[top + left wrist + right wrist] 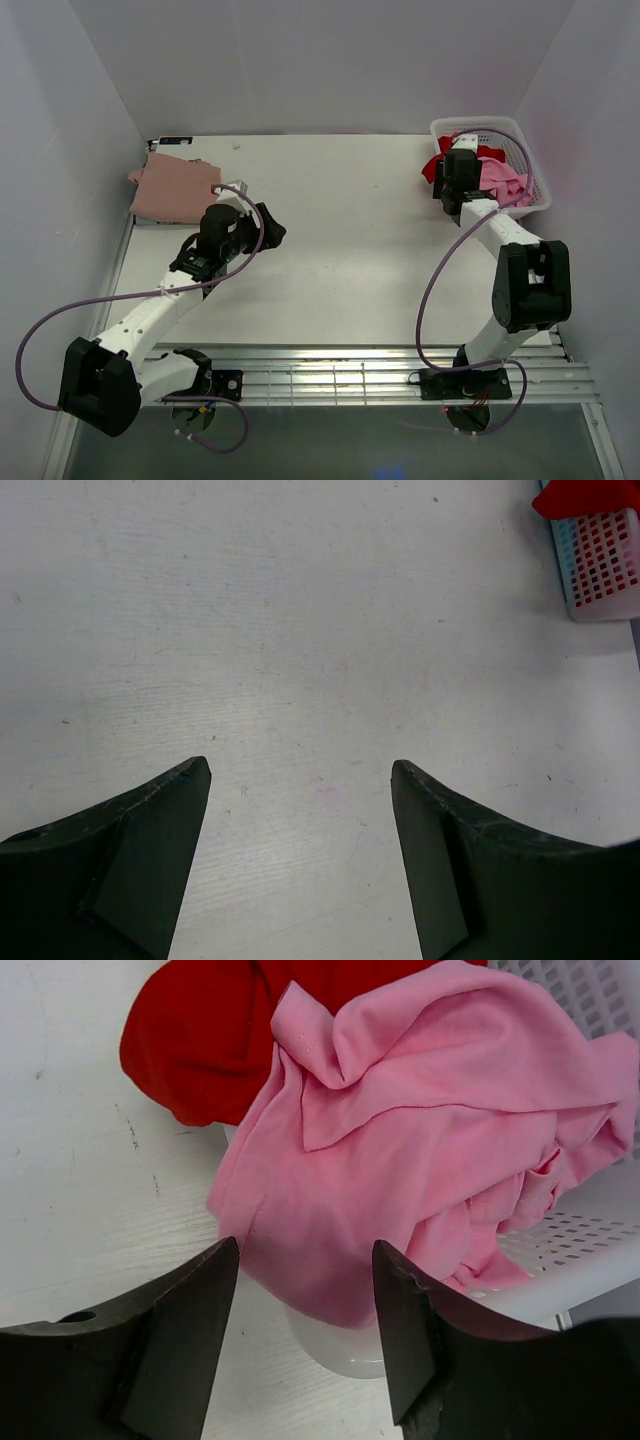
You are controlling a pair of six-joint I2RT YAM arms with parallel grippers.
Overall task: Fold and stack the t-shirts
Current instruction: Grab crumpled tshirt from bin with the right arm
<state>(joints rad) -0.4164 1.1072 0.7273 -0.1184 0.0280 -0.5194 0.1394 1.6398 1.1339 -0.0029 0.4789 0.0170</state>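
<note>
L hand (270, 226) out over bare tabletop (340, 250), left of centre. Fingers spread wide apart, nothing btwn them. L wrist view: only white tabletop under and ahead of the fingertips, no cloth touched. Folded dusty rose t-shirt (175, 188) lying flat at far-left corner of tabletop, behind and to the left of L hand, near but clearly apart from it.

R hand (452, 195) up at near-left end of white latticed basket (490, 127), which sits at far-right corner of tabletop. Fingers likewise spread wide, clamped on nothing. Crumpled bright pink t-shirt (430, 1130) spilling over basket wall and hanging down outside it. Lowest fold right in front of the gap btwn R fingertips, just beyond them; can't tell from R wrist view whether touching. Bunched red t-shirt (200, 1040) to the left of the pink one, partly under it, draped over basket edge toward tabletop. Farther from R hand than the pink, up and left of the left fingertip.

Top view: red cloth at basket's left end, pink toward its middle, R hand in front of both and hiding part of each. Basket corner w/ bit of red cloth also at top right of L wrist view, well apart from L hand.
</note>
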